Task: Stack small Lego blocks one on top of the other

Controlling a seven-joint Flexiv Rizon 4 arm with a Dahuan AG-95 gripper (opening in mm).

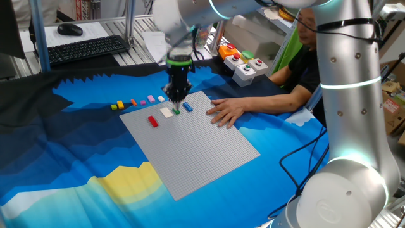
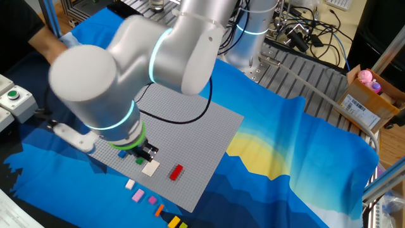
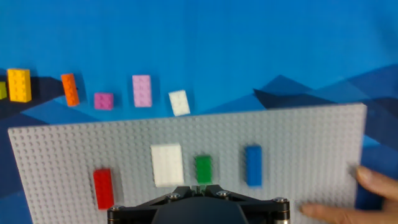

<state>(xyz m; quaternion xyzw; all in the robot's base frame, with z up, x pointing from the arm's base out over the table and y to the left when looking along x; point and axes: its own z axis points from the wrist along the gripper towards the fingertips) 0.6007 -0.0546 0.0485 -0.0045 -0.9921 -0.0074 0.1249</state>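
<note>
On the grey baseplate point(image 1: 196, 145) sit a red block point(image 3: 103, 188), a wider white block point(image 3: 167, 164), a green block point(image 3: 203, 169) and a blue block point(image 3: 253, 165). Off the plate, on the blue cloth, lie yellow point(image 3: 19, 84), orange point(image 3: 70, 89), two pink point(image 3: 142, 91) and a small white block point(image 3: 179, 102) in a row. My gripper point(image 3: 200, 185) is shut, its tips right at the green block's point(image 1: 176, 111) near edge, low over the plate. I cannot tell whether they touch it.
A person's hand point(image 1: 224, 113) rests flat on the baseplate's right side, close to the blue block point(image 1: 188, 106). A box with coloured buttons point(image 1: 243, 66) and a keyboard point(image 1: 88, 49) stand behind the cloth.
</note>
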